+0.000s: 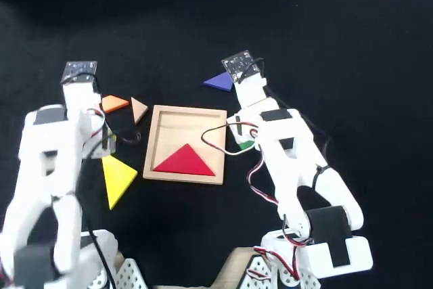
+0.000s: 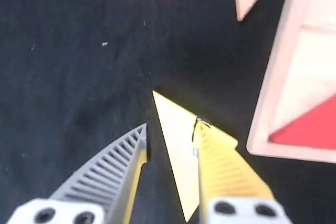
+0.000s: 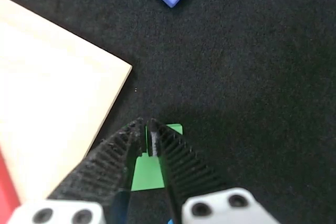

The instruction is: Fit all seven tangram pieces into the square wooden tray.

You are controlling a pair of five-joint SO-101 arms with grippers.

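The square wooden tray (image 1: 160, 141) lies mid-table with a red triangle (image 1: 184, 161) inside it. A yellow triangle (image 1: 117, 178) rests on the cloth beside the tray. My left gripper (image 2: 170, 132) is open, low over the yellow triangle (image 2: 176, 150), with one finger over it and the other off its left side. My right gripper (image 3: 147, 127) is shut, its tips just over a green piece (image 3: 148, 172) that lies flat on the cloth close to the tray's corner (image 3: 113, 72). The green piece (image 1: 245, 145) peeks out from under that arm.
An orange piece (image 1: 114, 103) and a tan triangle (image 1: 139, 109) lie beyond the yellow one, near the tray's far corner. A blue piece (image 1: 219, 82) sits past the tray on the other side. Black cloth covers the table.
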